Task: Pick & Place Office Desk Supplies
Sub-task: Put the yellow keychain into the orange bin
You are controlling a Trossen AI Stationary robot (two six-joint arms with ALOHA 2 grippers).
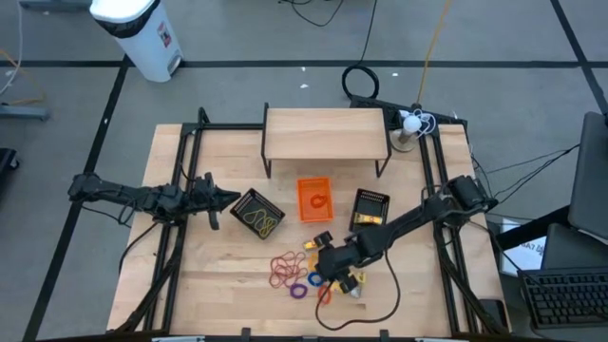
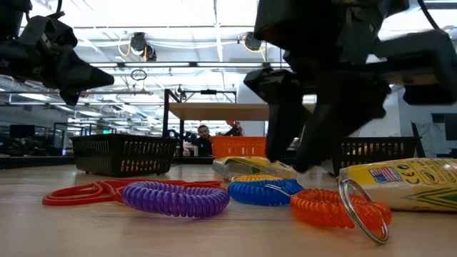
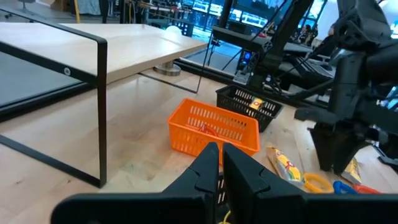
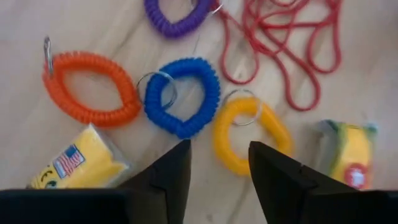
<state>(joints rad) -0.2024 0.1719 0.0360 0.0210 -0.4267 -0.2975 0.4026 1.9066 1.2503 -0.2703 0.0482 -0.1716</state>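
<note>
The right gripper hides part of the black mesh tray; 1 yellow packet looks blurred.

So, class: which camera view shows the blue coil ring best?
The right wrist view: the blue coil ring lies whole, just beyond the right tool. The low view shows it edge-on; the high view, a speck; the left wrist view, a sliver.

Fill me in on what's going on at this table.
The right gripper hangs open and empty just above a pile of coil rings, over the yellow ring beside the blue ring. The left gripper waits shut over the left black mesh tray. The orange tray holds an item already.
</note>
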